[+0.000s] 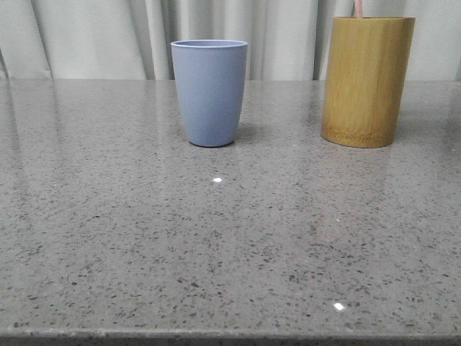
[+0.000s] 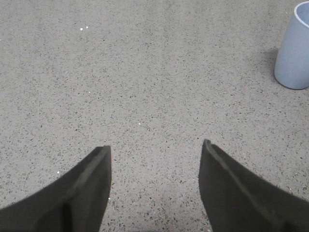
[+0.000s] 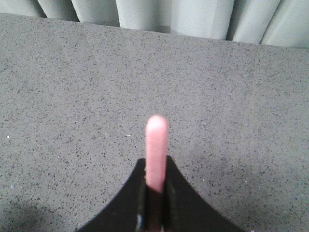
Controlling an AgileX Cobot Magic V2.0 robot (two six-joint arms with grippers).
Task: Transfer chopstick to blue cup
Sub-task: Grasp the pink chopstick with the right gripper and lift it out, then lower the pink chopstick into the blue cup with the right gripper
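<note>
While my right gripper [image 3: 155,186] is pinched tight on a pale pink chopstick [image 3: 157,152], whose rounded end pokes out past the fingertips, I judge the stick light, stiff and smooth, so it could slide or swivel in a narrow pinch. Holding it near the upper end, as I do, leaves the long lower part free to drop into a cup, though the wrist view does not show how much hangs below. In the front view a pink tip [image 1: 358,8] shows just above the rim of the bamboo holder [image 1: 366,81], so the chopstick seems to stand in or just over that holder; I cannot tell whether others are inside. The blue cup [image 1: 209,92] stands upright on the grey speckled surface [image 1: 230,245], apart from the bamboo holder and on its left; its inside is hidden from every view, and nothing sticks up above its rim. My left gripper [image 2: 154,152] hangs spread wide over bare surface, holding nothing, with the blue cup off to one side of it.
</note>
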